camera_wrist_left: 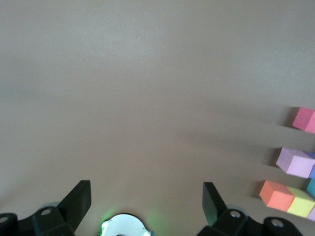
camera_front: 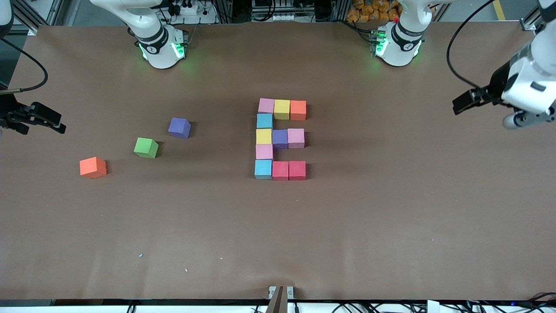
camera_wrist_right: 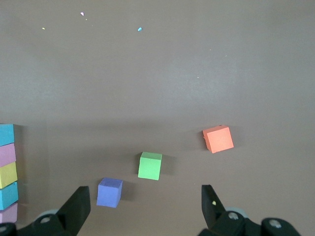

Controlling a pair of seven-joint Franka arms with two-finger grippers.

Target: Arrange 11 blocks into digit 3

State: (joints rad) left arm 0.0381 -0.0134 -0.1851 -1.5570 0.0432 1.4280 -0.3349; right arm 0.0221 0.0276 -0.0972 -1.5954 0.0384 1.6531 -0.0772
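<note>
Left end effector [camera_front: 461,104] open, empty, over bare counter [camera_front: 391,208], well apart from digit 3 [camera_front: 281,139] at mid-counter. Right end effector [camera_front: 54,123] likewise open, nearest orange cube [camera_front: 93,167]. Figure judged complete; keep both clear, avoid nudging blocks.

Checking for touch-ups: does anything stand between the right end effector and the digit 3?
Yes: purple cube, green cube and orange cube lie loose between the open right end effector and the digit 3.
</note>
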